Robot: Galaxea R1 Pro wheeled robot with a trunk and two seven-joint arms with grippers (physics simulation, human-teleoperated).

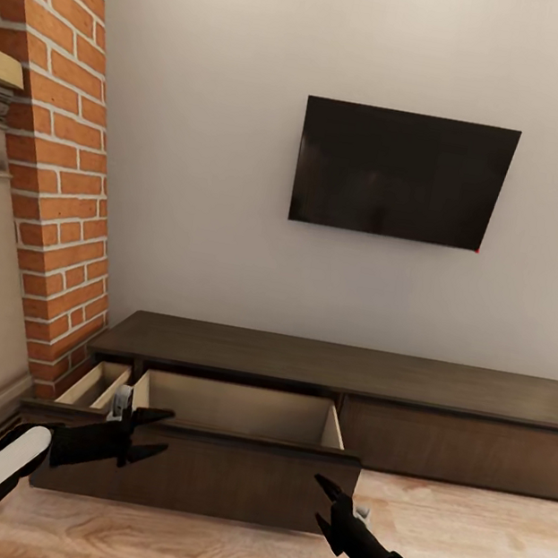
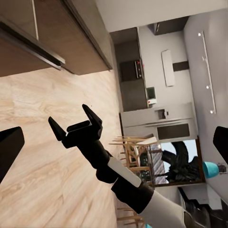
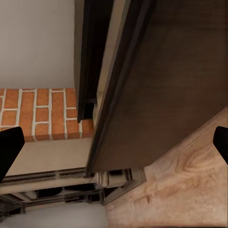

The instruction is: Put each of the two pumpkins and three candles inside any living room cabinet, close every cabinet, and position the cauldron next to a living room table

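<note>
Cabinet (image 1: 333, 388) sat low against the wall, its left drawer (image 1: 226, 434) pulled out, pale inside. Your left gripper (image 1: 144, 434) hovered at the drawer front's 9 o'clock end, jaws spread, nothing held. Your right gripper (image 1: 325, 505) was at 5 o'clock, also spread, nothing held. TV (image 1: 404, 175) at 1, brick column (image 1: 64, 152) at 10.

Place: a home living room is showing.
Signs: wall television (image 1: 404, 175), brick chimney (image 1: 61, 143), low cabinet (image 1: 332, 397), wood floor (image 1: 452, 544).

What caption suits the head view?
Both open pincers, left and right, flank the cabinet's pulled-out drawer below a wall television.
</note>
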